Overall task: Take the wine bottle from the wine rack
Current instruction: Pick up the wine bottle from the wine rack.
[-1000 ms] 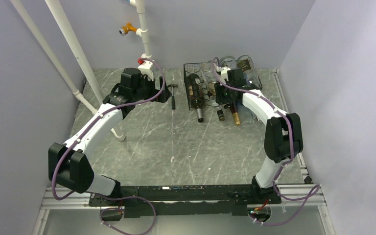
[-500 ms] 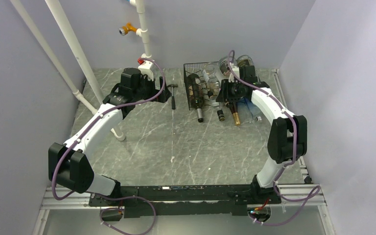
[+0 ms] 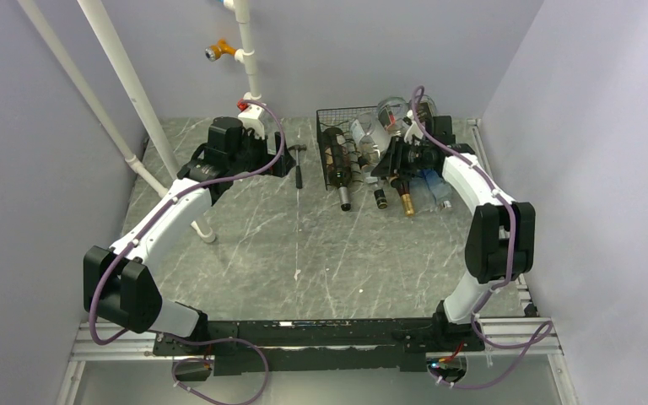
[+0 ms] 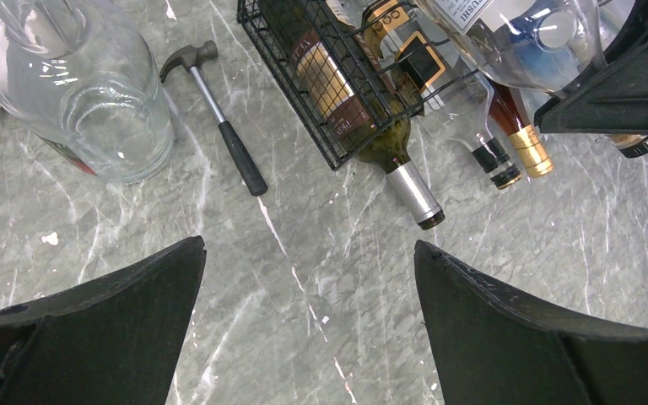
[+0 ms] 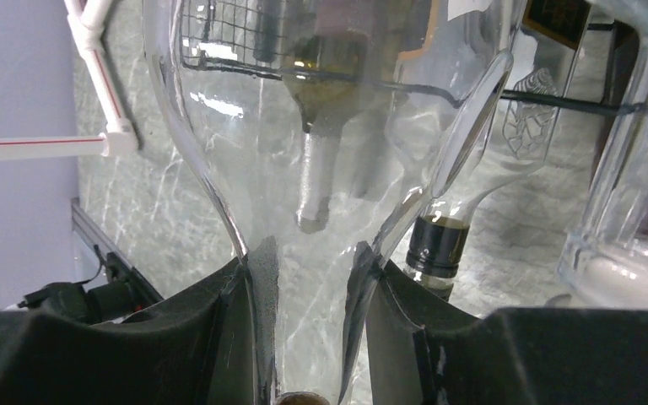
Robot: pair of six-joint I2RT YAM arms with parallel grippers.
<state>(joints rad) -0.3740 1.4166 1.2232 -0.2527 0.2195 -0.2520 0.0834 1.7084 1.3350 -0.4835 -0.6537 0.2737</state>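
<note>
The black wire wine rack [image 3: 331, 150] stands at the back of the table with several bottles lying in it, necks toward the arms. It also shows in the left wrist view [image 4: 297, 78]. My right gripper [image 3: 399, 157] is shut on the neck of a clear glass wine bottle [image 3: 373, 128]. In the right wrist view the neck sits between the pads [image 5: 255, 291] and the bottle's body [image 5: 304, 126] fills the view above my right gripper [image 5: 308, 291]. My left gripper [image 4: 308, 253] [image 3: 280, 160] is open and empty above the bare table, left of the rack.
A dark bottle with a silver cap [image 4: 371, 126] and a gold-capped bottle [image 4: 519, 139] stick out of the rack's front. A hammer [image 4: 219, 126] lies left of the rack. A clear jug [image 4: 76, 93] stands farther left. White pipes [image 3: 126, 76] rise at the back left.
My right wrist has swung to the right and up a little, and the clear bottle in it has tilted up and leftward over the rack. The left arm has not moved.
</note>
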